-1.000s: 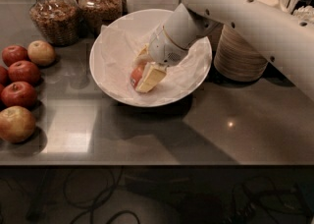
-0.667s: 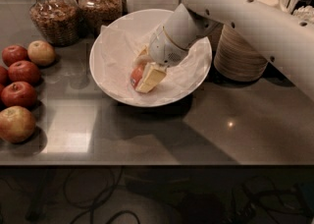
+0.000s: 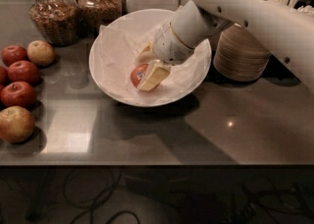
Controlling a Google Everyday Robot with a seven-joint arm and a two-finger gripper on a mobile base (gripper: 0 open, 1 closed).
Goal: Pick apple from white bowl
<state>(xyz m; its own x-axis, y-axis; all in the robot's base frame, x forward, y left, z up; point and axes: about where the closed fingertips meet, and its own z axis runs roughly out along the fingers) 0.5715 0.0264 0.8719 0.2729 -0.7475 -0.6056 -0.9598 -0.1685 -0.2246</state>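
As it sits in white bowl [image 3: 109, 83], hand [image 3: 144, 69], fingers [image 3: 155, 74] pinching apple [image 3: 137, 74].

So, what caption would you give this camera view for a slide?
The gripper reaches into the white bowl at the apple, while other apples sit outside on the left.

The dark, glossy table [image 3: 221, 129] carries the white bowl [image 3: 113, 90] near its middle, and the gripper [image 3: 148, 65] hangs down inside that bowl from the upper right. Well to the left of the bowl sits a loose cluster of dark red apples [image 3: 23, 71] and two paler apples [image 3: 41, 52], all resting directly on the tabletop. Behind the bowl to the left stand two glass jars [image 3: 54, 19] filled with something brown, and just beside its right rim is a stack of beige paper bowls [image 3: 240, 53].
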